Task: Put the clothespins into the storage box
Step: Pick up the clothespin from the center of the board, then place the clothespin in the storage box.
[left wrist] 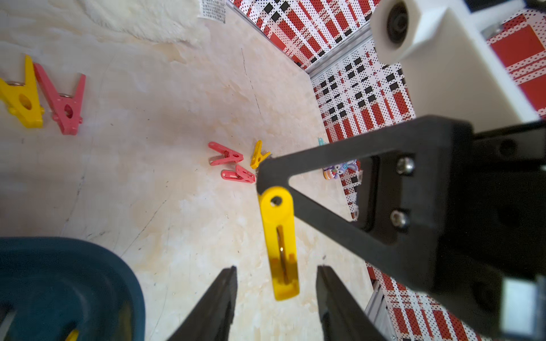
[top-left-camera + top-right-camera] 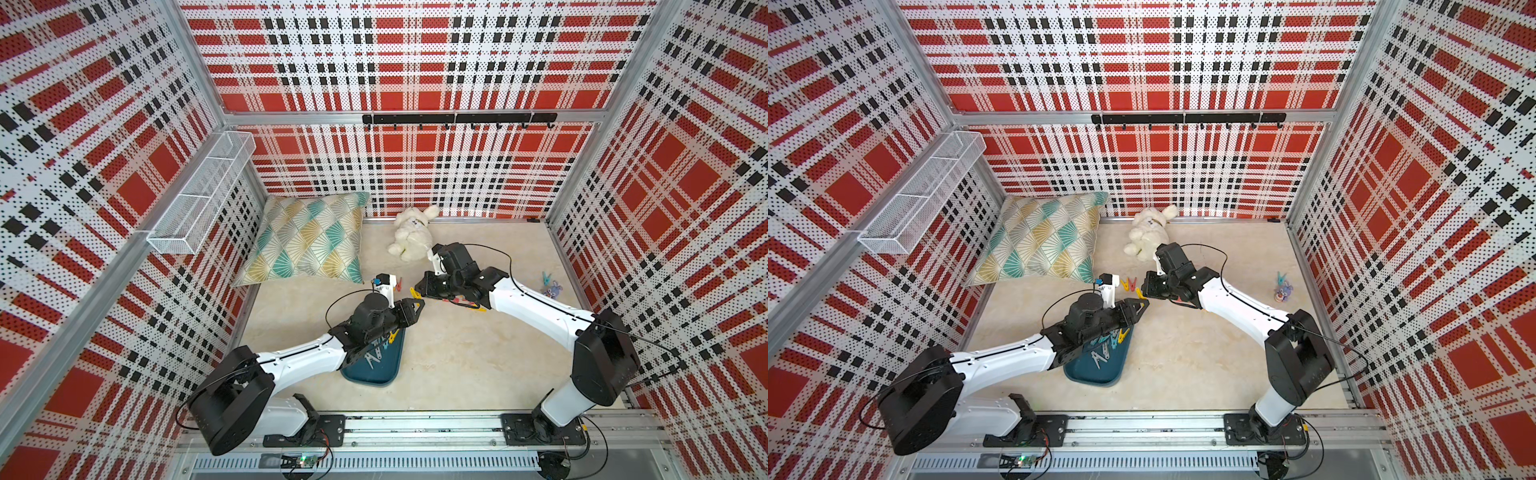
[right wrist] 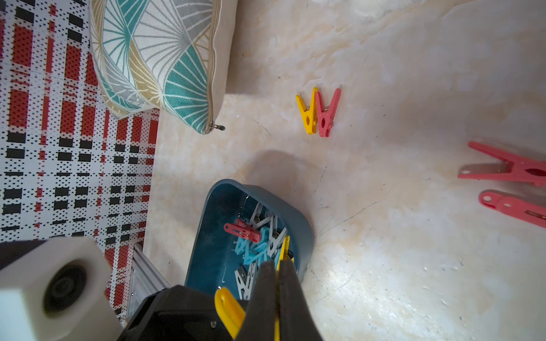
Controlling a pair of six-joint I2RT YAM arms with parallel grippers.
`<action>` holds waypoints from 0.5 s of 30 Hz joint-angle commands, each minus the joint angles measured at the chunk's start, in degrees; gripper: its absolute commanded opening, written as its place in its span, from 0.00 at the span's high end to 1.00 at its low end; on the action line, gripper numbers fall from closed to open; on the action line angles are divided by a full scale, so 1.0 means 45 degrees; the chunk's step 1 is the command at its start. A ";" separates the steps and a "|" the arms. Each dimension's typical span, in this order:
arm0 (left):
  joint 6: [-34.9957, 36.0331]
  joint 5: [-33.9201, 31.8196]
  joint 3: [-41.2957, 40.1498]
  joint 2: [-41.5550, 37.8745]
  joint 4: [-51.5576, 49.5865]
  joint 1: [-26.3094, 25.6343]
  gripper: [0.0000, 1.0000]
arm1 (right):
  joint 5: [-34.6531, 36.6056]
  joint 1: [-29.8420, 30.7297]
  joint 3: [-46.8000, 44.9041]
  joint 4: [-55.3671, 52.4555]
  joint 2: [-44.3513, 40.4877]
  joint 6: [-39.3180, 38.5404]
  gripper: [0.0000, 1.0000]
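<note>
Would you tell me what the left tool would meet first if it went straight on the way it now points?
The yellow pin, held out by the shut right tool. Its free end seems to hang inside the open left tool, untouched, though depth is unclear.

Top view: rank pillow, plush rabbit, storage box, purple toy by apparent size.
1. pillow
2. plush rabbit and storage box: look alike, and the box is partly hidden, so unranked
3. purple toy

The dark teal box [image 2: 358, 375] lies flat with grey, blue, red and yellow pegs [image 3: 251, 252] inside. From it, a yellow and red pair [image 2: 1128, 284] lies at one o'clock, three more [image 1: 237, 176] at two, a blue peg [image 2: 547, 277] farther. The right gripper [image 3: 278, 265] pinches a yellow peg [image 1: 280, 242] in the air.
</note>
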 commanded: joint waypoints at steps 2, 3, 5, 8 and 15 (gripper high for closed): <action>-0.0028 -0.0164 0.0144 0.0026 0.0362 -0.0059 0.51 | -0.0039 0.0299 0.0291 0.0289 -0.0122 0.0241 0.96; -0.0023 -0.0258 0.0129 0.0024 0.0362 -0.0059 0.52 | 0.0000 0.0358 0.0291 0.0289 -0.0126 0.0267 0.96; -0.0086 -0.0364 0.0090 0.0024 0.0362 -0.0058 0.55 | 0.0039 0.0437 0.0272 0.0289 -0.0151 0.0306 0.96; -0.0086 -0.0391 0.0097 0.0138 0.0362 -0.0059 0.64 | 0.0059 0.0543 0.0266 0.0328 -0.0139 0.0358 0.95; -0.0067 -0.0304 0.0124 0.0200 0.0362 -0.0059 0.84 | 0.0304 0.0651 0.0252 0.0289 -0.0092 0.0328 0.89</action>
